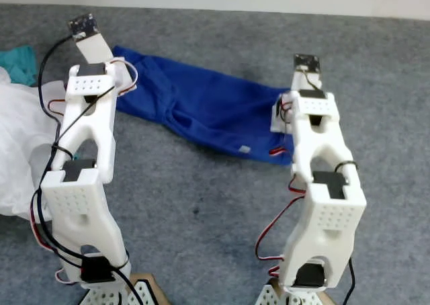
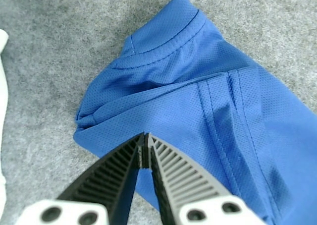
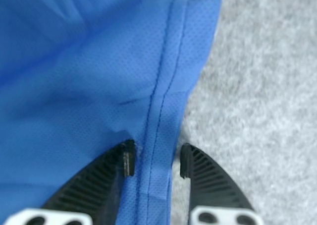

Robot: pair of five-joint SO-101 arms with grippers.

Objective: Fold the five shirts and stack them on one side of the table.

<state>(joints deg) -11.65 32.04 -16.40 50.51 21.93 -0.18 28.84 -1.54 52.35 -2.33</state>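
A blue shirt [image 1: 201, 110] lies crumpled across the grey table, stretched between the two arms. My left gripper [image 2: 145, 141] is shut, its fingertips pressed together just over the shirt's collar-side edge [image 2: 163, 86]; no cloth shows pinched between them. My right gripper [image 3: 157, 160] is open at the shirt's other end, and a stitched hem [image 3: 158, 111] runs between its two fingers. A white shirt [image 1: 17, 144] is bunched at the table's left edge. A teal shirt [image 1: 19, 62] peeks out at the far left corner.
Bare grey tabletop [image 1: 195, 204] stretches between the two arm bases in front of the blue shirt. The white cloth [image 2: 2, 86] lies close beside the left arm [image 1: 80, 184]. The right arm [image 1: 322, 184] stands over the blue shirt's right end.
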